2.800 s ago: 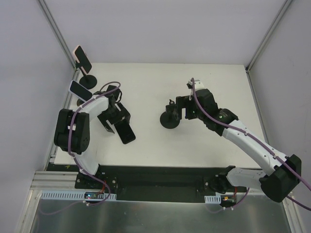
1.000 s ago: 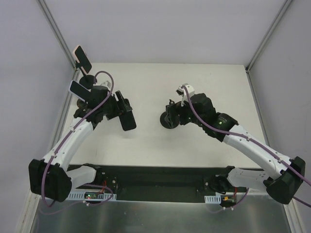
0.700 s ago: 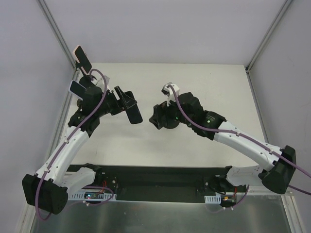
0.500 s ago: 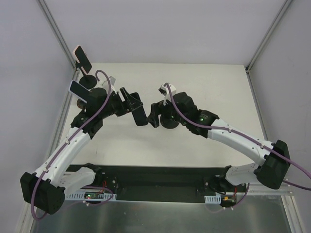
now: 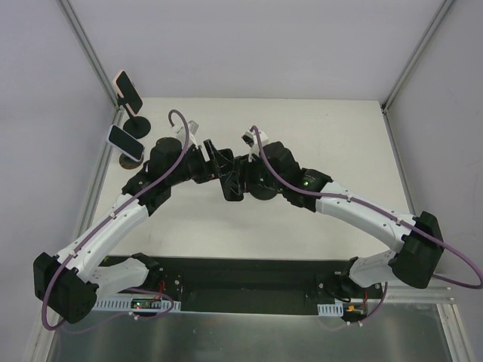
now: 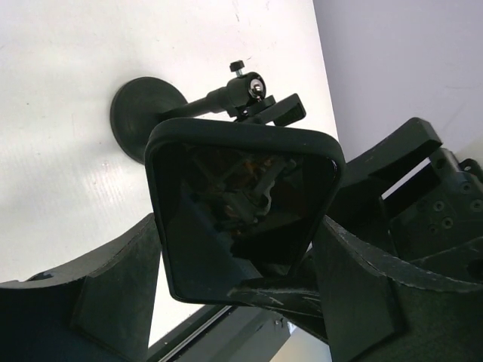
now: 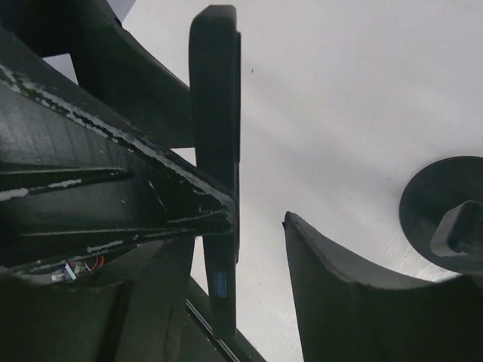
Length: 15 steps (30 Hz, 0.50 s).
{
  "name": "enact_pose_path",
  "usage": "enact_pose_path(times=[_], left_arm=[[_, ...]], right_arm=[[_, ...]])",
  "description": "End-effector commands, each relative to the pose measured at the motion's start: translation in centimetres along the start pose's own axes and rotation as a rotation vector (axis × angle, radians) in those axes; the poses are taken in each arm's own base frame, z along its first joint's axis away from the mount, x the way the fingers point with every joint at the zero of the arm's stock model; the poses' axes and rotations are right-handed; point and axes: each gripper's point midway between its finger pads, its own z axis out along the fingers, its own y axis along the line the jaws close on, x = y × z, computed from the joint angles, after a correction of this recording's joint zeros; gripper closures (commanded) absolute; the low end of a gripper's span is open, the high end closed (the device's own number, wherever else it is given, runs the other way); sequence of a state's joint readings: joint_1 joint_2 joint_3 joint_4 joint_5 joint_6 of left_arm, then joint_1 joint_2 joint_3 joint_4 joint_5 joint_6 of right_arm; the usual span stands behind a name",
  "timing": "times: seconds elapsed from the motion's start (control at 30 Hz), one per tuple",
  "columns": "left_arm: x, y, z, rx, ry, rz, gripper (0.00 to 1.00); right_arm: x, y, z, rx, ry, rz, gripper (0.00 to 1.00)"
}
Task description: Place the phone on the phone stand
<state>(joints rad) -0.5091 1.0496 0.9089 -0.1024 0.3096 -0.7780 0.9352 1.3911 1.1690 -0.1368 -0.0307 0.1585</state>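
A phone (image 6: 241,211) has a glossy black glass screen, mirror-like with reflections, set in a matt, rubbery-looking black case. The phone stand (image 6: 147,113) is matt black plastic, with a small shiny metal screw head (image 6: 256,86) at its joint. The left gripper (image 6: 238,226) has fingers (image 6: 362,302) of dull black plastic, faintly scuffed pale. The table (image 6: 68,60) is smooth, matt white. The arm shells (image 5: 113,226) look like glossy white plastic.

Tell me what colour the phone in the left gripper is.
The phone is black, both its case and its dark glossy screen. The left wrist view shows it best.
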Motion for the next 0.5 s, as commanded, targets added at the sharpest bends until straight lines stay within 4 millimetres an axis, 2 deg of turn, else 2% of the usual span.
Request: enact_pose_path(times=[0.0, 0.03, 0.1, 0.13, 0.2, 0.23, 0.27, 0.33, 0.37, 0.43, 0.47], left_arm=[[-3.4, -5.8, -0.7, 0.166, -0.104, 0.059, 1.0], [-3.3, -6.0, -0.7, 0.175, -0.098, 0.063, 1.0], [-3.4, -6.2, -0.6, 0.186, -0.097, 0.075, 1.0], [-3.2, -6.5, -0.7, 0.2, -0.088, 0.084, 1.0], [-3.1, -6.8, -0.7, 0.223, -0.077, 0.111, 0.96], [-2.7, -7.3, -0.9, 0.252, -0.056, 0.13, 0.89], [-2.4, -7.7, -1.1, 0.28, -0.042, 0.148, 0.66], [-2.5, -8.4, -1.5, 0.333, -0.047, 0.213, 0.47], [-2.1, -8.8, -1.9, 0.364, -0.028, 0.232, 0.27], [-2.0, -9.9, -2.8, 0.443, -0.024, 0.286, 0.19], [-1.8, -10.3, -3.4, 0.488, 0.003, 0.303, 0.15]], right_arm=[[-2.4, 1.3, -0.1, -0.027, -0.067, 0.018, 0.54], [-2.3, 1.1, -0.1, -0.02, -0.062, 0.014, 0.68], [-2.1, 0.9, -0.3, -0.018, -0.059, 0.011, 0.84], [-2.1, 0.8, -0.5, -0.021, -0.06, 0.014, 0.99], [-1.5, 0.5, -0.8, -0.056, -0.043, 0.024, 0.99], [-1.8, 1.0, -1.0, -0.102, -0.062, 0.022, 0.99], [-2.1, 1.4, -1.6, -0.148, -0.077, 0.016, 0.99], [-1.8, 1.9, -2.4, -0.241, -0.081, 0.004, 0.99], [-2.1, 2.6, -3.7, -0.293, -0.101, -0.028, 0.99], [-1.4, 1.9, -4.6, -0.313, -0.099, -0.044, 0.99], [-1.7, 1.9, -5.7, -0.332, -0.119, -0.054, 0.99]])
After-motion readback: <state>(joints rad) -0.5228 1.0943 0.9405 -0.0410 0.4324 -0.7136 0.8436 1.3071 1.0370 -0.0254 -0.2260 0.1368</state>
